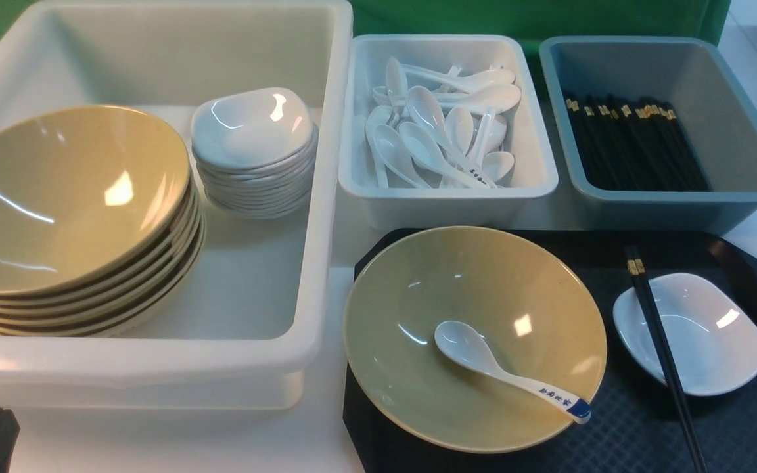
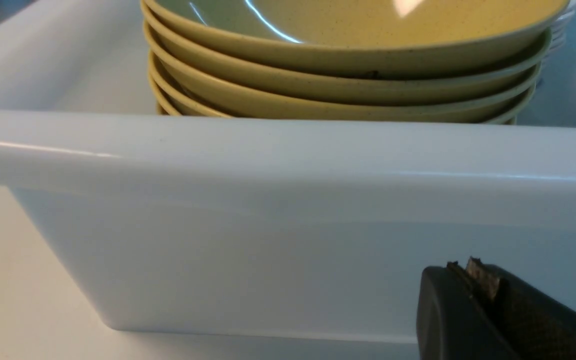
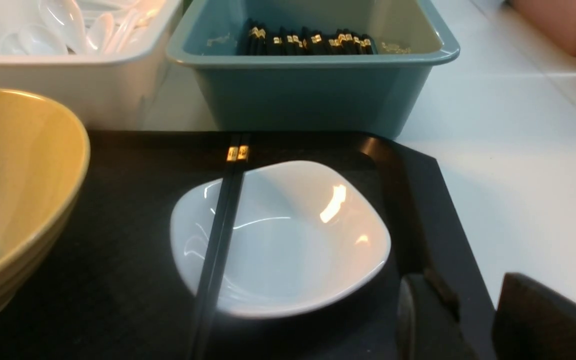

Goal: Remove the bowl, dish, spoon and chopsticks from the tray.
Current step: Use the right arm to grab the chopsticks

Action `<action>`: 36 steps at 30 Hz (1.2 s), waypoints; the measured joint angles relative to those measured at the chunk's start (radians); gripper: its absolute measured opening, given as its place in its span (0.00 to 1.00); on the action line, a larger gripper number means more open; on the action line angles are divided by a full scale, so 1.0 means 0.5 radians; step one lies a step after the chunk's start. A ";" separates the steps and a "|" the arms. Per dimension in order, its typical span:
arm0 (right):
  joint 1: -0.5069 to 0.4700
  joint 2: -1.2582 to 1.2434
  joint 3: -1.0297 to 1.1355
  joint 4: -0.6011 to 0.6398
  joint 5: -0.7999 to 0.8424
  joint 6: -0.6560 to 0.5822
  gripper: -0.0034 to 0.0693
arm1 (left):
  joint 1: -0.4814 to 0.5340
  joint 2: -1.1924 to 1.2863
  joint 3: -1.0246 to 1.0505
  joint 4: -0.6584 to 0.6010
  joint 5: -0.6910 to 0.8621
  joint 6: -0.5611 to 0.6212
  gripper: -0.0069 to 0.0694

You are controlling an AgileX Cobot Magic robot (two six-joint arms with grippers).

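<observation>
Lying in the single bowl (image 1: 516,289) at lower centre of the front view, the one spoon (image 1: 503,368) bears dark handle characters too small to read. One dish (image 1: 713,341) sits right of the bowl on the tray (image 1: 615,433), with one gold-banded pair of chopsticks (image 1: 664,355) resting across its left edge. The left gripper (image 2: 473,270), beside the white bin (image 2: 288,225), has its jaws pressed together on nothing; the right gripper (image 3: 468,287) stands spread and empty near the dish
</observation>
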 joint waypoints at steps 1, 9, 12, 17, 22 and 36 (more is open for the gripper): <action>0.000 0.000 0.000 0.000 0.000 0.000 0.37 | 0.000 0.000 0.000 0.000 0.000 0.000 0.08; 0.000 0.000 0.000 0.000 0.000 0.000 0.37 | 0.000 0.000 0.000 0.000 0.000 0.000 0.08; 0.000 0.000 0.000 0.000 0.000 0.000 0.37 | 0.000 0.000 0.000 0.013 0.000 0.000 0.08; 0.000 0.000 0.000 0.000 0.000 0.000 0.37 | 0.000 0.000 0.000 -0.069 -0.030 -0.039 0.08; 0.000 0.000 0.000 0.047 0.000 0.093 0.37 | 0.000 0.000 0.000 -0.661 -0.161 -0.341 0.08; 0.000 0.000 0.000 0.690 0.000 1.336 0.37 | 0.000 0.000 0.000 -2.293 -0.344 -0.919 0.08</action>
